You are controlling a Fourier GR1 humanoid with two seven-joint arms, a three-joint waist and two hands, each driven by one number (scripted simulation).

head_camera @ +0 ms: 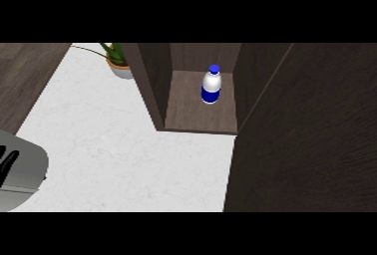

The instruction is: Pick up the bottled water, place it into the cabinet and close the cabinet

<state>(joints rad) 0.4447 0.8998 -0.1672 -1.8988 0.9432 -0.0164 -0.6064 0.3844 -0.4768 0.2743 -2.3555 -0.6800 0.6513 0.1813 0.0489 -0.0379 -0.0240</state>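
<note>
The water bottle (pixel 211 85), white with a blue cap and blue label, stands upright inside the dark wooden cabinet (pixel 199 117), toward the back of its floor. No hand touches it. The cabinet's door (pixel 305 134) is swung open and fills the right side of the view as a large dark panel. My left hand (pixel 7 162) shows only at the far left edge, black fingers above a grey forearm, well away from the cabinet. The right hand does not show.
A potted green plant (pixel 116 62) stands on the white marble counter (pixel 125 154) just left of the cabinet's side wall. Dark wood borders the counter at the upper left.
</note>
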